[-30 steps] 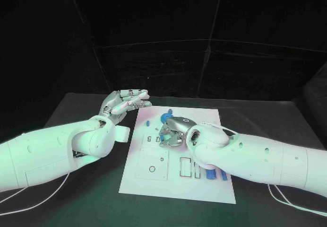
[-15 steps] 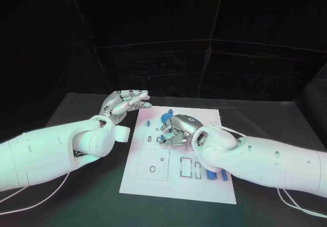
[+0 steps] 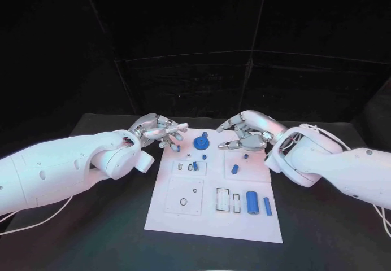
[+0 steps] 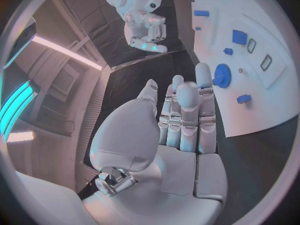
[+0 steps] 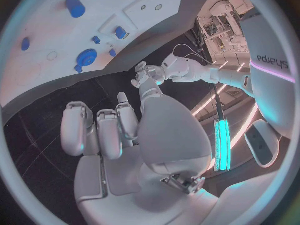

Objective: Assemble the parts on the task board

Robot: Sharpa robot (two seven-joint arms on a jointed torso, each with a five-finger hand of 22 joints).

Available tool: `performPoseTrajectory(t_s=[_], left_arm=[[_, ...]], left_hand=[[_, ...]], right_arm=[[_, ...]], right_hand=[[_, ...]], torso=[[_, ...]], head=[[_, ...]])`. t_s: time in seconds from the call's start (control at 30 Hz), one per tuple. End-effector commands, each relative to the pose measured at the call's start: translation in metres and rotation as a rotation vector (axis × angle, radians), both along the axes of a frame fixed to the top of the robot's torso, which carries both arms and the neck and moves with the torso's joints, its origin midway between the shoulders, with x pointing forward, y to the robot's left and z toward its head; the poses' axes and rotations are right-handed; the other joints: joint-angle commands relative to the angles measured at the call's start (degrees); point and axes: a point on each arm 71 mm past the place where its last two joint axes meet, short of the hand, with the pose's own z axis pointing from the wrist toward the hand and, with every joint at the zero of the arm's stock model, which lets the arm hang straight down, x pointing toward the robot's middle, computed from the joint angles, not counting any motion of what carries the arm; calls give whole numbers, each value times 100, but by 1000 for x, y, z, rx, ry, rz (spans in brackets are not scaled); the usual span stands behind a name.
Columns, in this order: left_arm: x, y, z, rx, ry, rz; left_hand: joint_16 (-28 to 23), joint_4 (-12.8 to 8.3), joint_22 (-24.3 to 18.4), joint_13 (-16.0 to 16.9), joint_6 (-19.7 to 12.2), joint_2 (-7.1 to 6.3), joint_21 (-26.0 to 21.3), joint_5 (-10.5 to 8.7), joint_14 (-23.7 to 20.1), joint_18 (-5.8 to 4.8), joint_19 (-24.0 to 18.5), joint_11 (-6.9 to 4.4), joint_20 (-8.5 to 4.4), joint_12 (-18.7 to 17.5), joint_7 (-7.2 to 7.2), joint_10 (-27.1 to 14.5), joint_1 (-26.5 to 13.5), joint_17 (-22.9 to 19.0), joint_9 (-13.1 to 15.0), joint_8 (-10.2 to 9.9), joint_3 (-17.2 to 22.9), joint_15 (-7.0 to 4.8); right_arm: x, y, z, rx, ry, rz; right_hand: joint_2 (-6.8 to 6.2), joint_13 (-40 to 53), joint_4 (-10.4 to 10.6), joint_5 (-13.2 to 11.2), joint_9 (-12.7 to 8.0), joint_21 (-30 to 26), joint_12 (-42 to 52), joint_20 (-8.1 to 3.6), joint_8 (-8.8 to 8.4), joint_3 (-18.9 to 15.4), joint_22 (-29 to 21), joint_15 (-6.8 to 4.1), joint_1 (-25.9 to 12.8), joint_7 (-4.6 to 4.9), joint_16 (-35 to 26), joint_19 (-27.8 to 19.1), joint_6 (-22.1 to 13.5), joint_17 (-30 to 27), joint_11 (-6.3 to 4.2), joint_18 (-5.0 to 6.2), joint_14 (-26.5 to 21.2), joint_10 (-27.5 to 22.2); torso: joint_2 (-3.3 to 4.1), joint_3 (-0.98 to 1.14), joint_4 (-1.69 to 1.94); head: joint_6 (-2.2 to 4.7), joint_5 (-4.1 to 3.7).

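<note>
Here both silver hands, left (image 3: 160,134) and right (image 3: 247,131), hover empty and loosely curled by the white task board's (image 3: 204,217) far edge (small blue parts (image 3: 252,201) lie on it); a careless reach could scatter them.

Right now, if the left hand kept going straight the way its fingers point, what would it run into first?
Probably the blue gear standing on the task board: in the left wrist view the left hand has its fingers aimed at it. Its height above the board is unclear, so it might pass over.
</note>
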Motion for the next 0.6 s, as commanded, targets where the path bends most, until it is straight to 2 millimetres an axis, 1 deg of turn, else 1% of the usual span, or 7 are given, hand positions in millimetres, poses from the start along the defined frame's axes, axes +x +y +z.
performPoseTrajectory(t_s=[0.03, 0.13, 0.17, 0.2, 0.27, 0.33, 0.6], left_arm=[[0, -7, -9, 354, 113, -146], [5, -13, -6, 465, 131, -154], [7, -15, -5, 501, 134, -156], [9, -18, -3, 535, 136, -160], [11, -23, 0, 597, 141, -169], [13, -30, 4, 675, 166, -188], [22, -49, 9, 832, 214, -217]], left_hand=[[1035, 279, 198, 313, 1, -44, 291, -22, 308, -4, 34, -10, -70, 338, -86, 109, -184, 1066, 65, 71, -205, -91], [2326, 579, 680, 1228, 78, -74, 949, -48, 373, -8, 7, -92, -175, 1404, -232, 15, -133, 2408, 303, 474, -432, -195], [2655, 524, 1266, 1844, -2, -93, 1540, -63, 391, -58, 32, -200, -225, 2100, -242, -263, -126, 2746, 474, 728, -554, -222], [2820, 562, 1617, 2009, -42, -22, 1791, -41, 413, -91, 21, -190, -232, 2267, -234, -402, -108, 2963, 531, 808, -546, -183], [3110, 509, 2495, 3011, -94, 33, 2468, 54, 489, -197, 181, -226, -230, 3293, -273, -365, 130, 3330, 706, 1053, -451, -228], [3215, 605, 3070, 3574, -275, -191, 2934, 81, 513, -251, 241, -190, -258, 3859, -282, -483, 153, 3462, 896, 1280, 131, -229], [3378, 598, 3792, 4196, -530, -161, 3476, -37, 560, -334, 258, -226, -220, 4495, -294, -517, -615, 3681, 1254, 1756, 27, -230]], right_arm=[[4, -14, 8, 165, 80, -19], [10, -29, 14, 211, 77, -75], [12, -34, 16, 221, 75, -91], [13, -38, 17, 229, 72, -107], [15, -45, 20, 237, 64, -129], [17, -52, 23, 239, 52, -151], [21, -60, 24, 233, 51, -176]], right_hand=[[44, 190, -66, 142, 2, 24, 44, -38, 46, 2, 71, -59, 116, -25, 49, 52, 62, 295, -25, 49, 326, 38], [70, 220, -85, 234, -10, 49, 95, -51, 46, -25, 127, -66, 149, -26, 90, 103, 46, 379, -29, 35, 355, 76], [71, 220, -86, 236, -11, 49, 95, -51, 46, -26, 128, -66, 149, -26, 90, 103, 45, 379, -29, 35, 356, 75], [79, 216, -88, 255, -14, 50, 93, -53, 44, -33, 131, -66, 154, -25, 90, 108, 39, 379, -28, 34, 357, 74], [98, 210, -94, 292, -19, 51, 89, -55, 43, -37, 132, -66, 169, -23, 89, 111, 30, 378, -28, 33, 358, 72], [108, 207, -97, 315, -21, 50, 86, -56, 43, -40, 131, -66, 178, -22, 89, 112, 26, 379, -28, 33, 359, 71], [110, 186, -16, 219, -30, 37, 73, -55, 53, -167, 114, -63, 52, -22, 74, 108, 22, 360, -24, 36, 357, 64]], torso=[[-87, 35, -8], [-126, 68, 4], [-131, 75, 6], [-135, 80, 8], [-144, 91, 9], [-149, 107, 5], [-158, 113, -14]], head=[[-36, 11], [-62, 17], [-64, 18], [-61, 19], [-56, 25], [-68, 47], [-93, 93]])
